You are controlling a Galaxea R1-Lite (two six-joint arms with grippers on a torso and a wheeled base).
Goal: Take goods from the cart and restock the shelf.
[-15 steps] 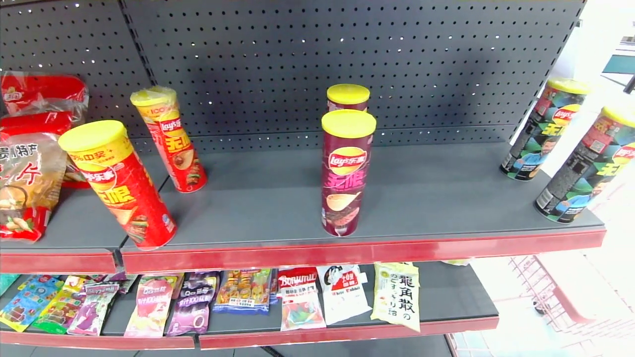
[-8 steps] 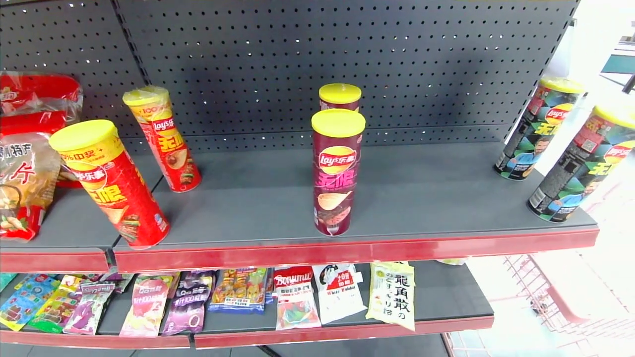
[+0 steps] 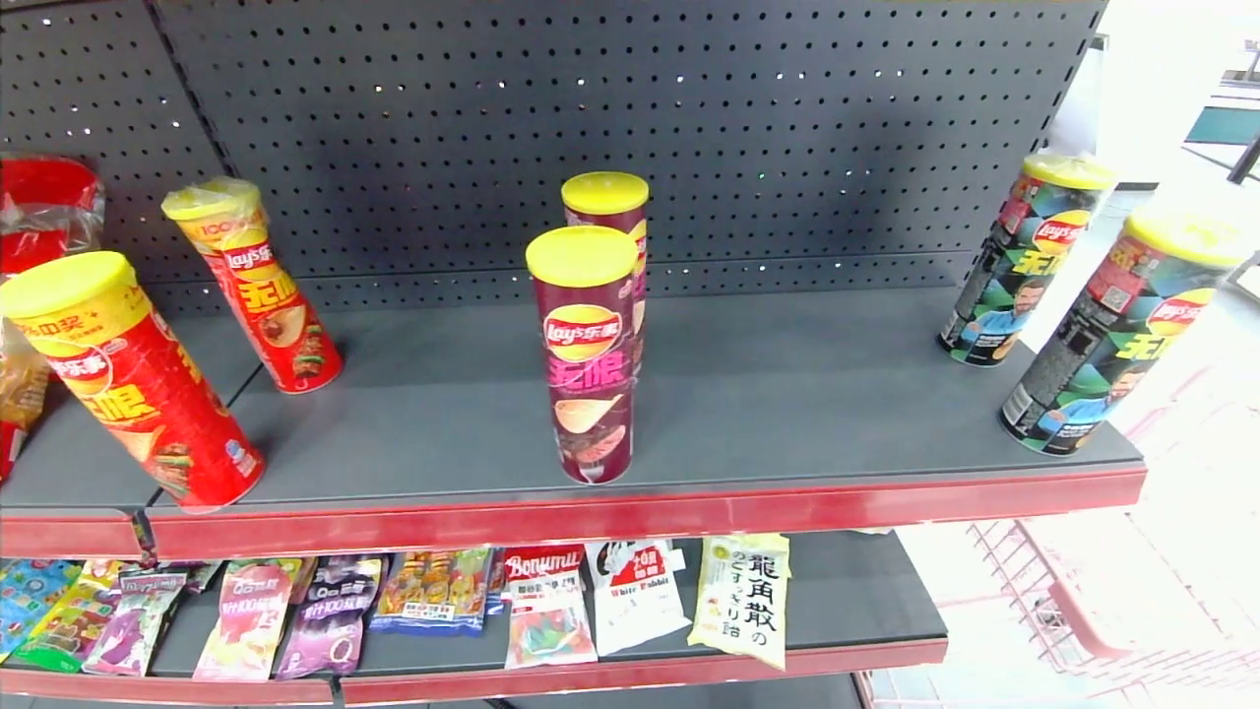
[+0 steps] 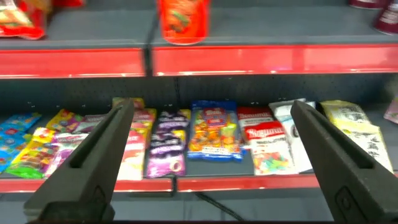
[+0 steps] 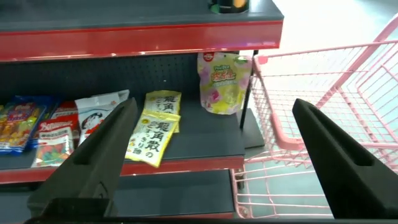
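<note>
The upper shelf (image 3: 630,512) has a red front edge and carries chip cans. Two red cans (image 3: 128,384) stand at its left, two maroon cans (image 3: 586,354) stand one behind the other in the middle, and two dark green cans (image 3: 1112,335) stand at its right end. A pink wire cart (image 3: 1083,630) sits low on the right, beside the shelf end. My left gripper (image 4: 208,165) is open with nothing in it, facing the lower shelf's snack bags (image 4: 214,130). My right gripper (image 5: 211,165) is also open, facing the lower shelf's right end and the cart (image 5: 323,124).
The lower shelf (image 3: 630,665) holds a row of flat snack bags. A yellow-green pouch (image 5: 224,84) leans at its back right, next to yellow packets (image 5: 152,134). A dark pegboard wall (image 3: 591,118) backs the shelves. Bare shelf lies between the can groups.
The whole head picture has shifted left, so the camera has moved to the right. The cans and bags keep their places on the shelves.
</note>
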